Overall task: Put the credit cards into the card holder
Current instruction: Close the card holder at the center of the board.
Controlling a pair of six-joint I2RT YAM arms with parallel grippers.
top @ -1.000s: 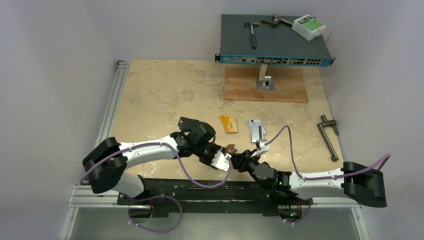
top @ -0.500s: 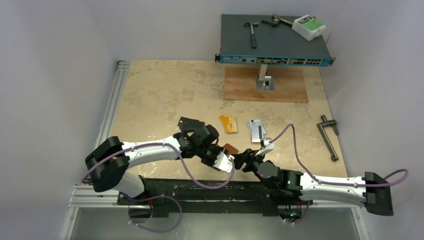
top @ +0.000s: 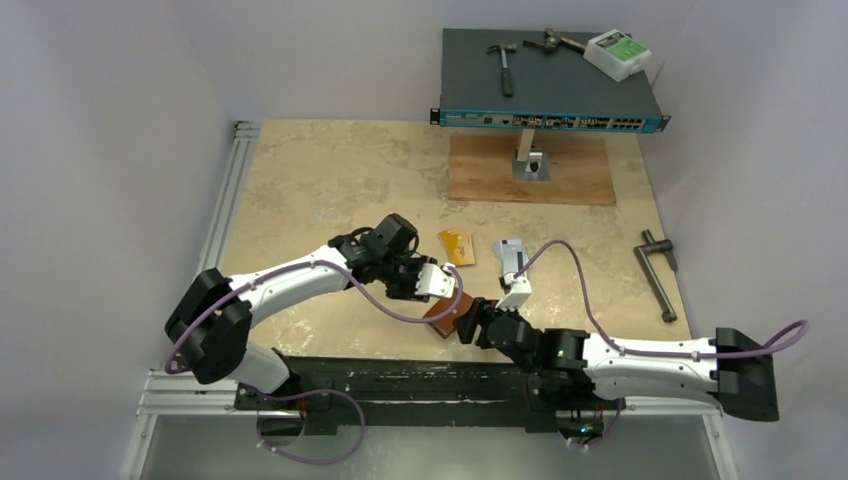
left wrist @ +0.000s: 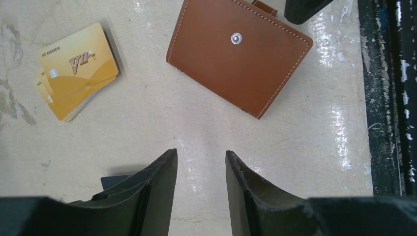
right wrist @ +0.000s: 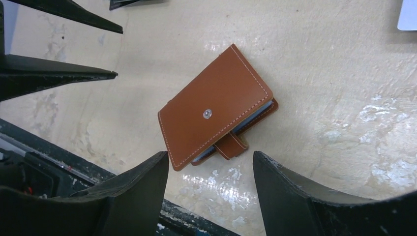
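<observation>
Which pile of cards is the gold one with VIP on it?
The gold pile, fanned out nearest the left hand. The other pile, to its right, is silvery white with a dark stripe.

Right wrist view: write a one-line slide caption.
Open right tool hovers over the folded brown leather card holder, snap tab unfastened, on the table.

The card holder is brown (pale stitching, blue inside); the credit cards gold-orange.
</observation>
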